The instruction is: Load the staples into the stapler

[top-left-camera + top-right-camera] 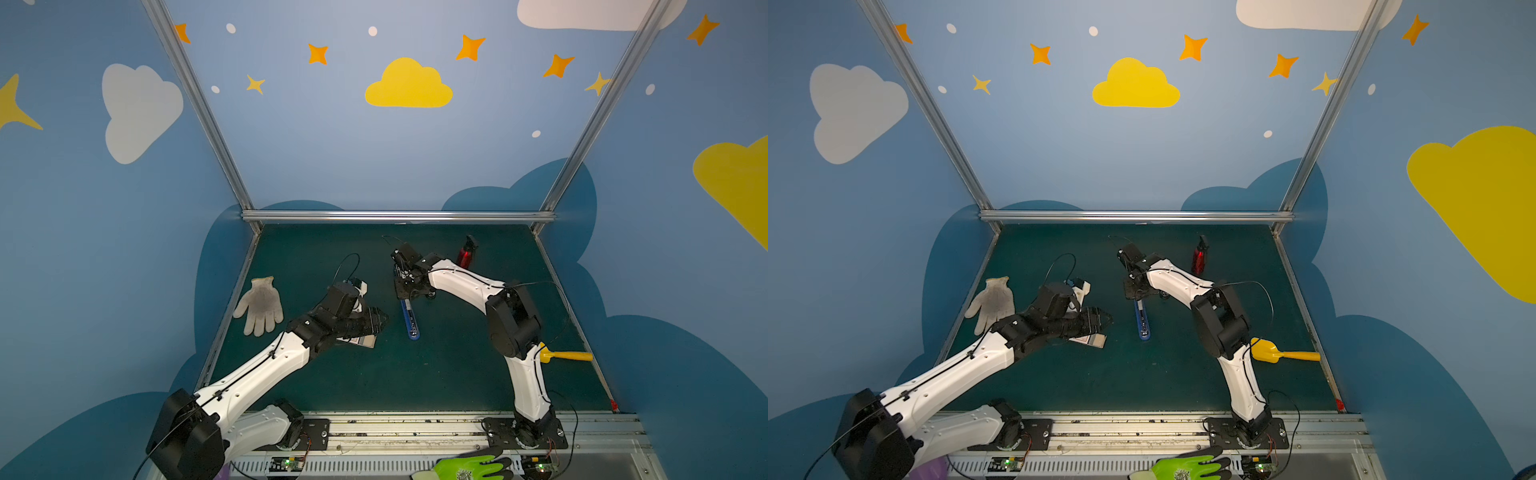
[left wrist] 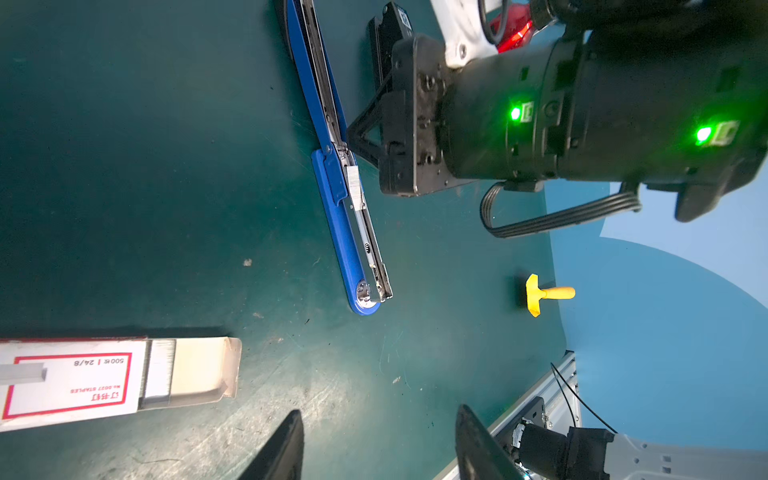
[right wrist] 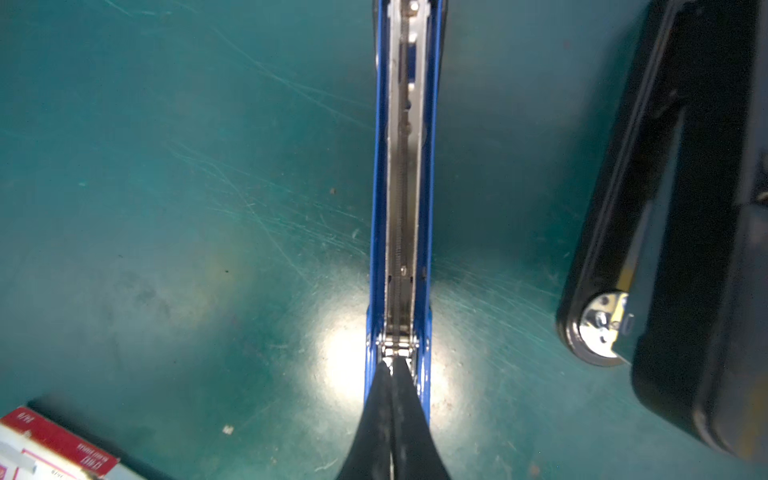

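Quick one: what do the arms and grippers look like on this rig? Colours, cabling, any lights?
Both arms match: the left arm and right arm have white shells, bulky black joints and a thin black cable clipped along each. The left gripper and right gripper are black and taper to narrow tips. Green lights glow on the right wrist.

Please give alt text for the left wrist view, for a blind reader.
A blue stapler lies opened flat on the green mat, its metal channel exposed. The staples box lies nearby, tray slid out; the left end effector is open.
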Controlling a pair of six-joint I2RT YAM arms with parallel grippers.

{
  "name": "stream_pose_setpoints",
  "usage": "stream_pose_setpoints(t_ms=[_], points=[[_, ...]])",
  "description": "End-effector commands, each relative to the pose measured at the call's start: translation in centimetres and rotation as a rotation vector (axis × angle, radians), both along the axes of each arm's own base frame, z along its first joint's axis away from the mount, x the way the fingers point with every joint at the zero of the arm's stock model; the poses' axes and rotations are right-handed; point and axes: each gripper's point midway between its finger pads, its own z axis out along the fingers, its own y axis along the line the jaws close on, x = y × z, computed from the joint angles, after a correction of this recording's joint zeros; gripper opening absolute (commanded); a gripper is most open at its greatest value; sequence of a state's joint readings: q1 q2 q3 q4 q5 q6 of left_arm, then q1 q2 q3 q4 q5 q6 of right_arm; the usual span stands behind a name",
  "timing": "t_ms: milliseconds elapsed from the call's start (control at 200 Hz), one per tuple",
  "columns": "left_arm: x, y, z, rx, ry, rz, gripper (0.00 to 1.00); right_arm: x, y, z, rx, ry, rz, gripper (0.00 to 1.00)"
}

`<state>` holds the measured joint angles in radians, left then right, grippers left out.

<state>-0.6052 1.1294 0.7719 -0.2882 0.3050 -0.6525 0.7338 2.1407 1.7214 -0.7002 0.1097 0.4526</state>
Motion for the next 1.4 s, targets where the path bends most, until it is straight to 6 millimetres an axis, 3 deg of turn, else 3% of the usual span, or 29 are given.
stream_pose_setpoints(t_ms=[0,330,736,1147,1267,1392], points=[[-0.1,0.3,-0.6,0.007,0.016,0.007,0.58,-1.1,-0.7,-1.6,-0.018,0.054,-0.001,0.05],[0.0,0.1,-0.5,-0.002,0.02,0.005,0.57,-2.3,-1.4,-1.2,-0.016,0.061,-0.005,0.05],[0.1,0.0,-0.6,-0.005,0.022,0.003,0.57,-5.3,-2.8,-2.6,-0.041,0.108,-0.005,0.05],[0.2,-0.2,-0.7,-0.015,0.027,0.0,0.57,-10.5,-4.4,-2.8,-0.095,0.163,0.023,0.05],[0.2,-0.1,-0.9,-0.011,0.028,0.003,0.57,-11.7,-4.8,-2.3,-0.105,0.189,0.023,0.06],[0.3,-0.2,-1.0,-0.009,0.032,0.004,0.57,-11.6,-4.7,-0.8,-0.074,0.155,0.018,0.08]])
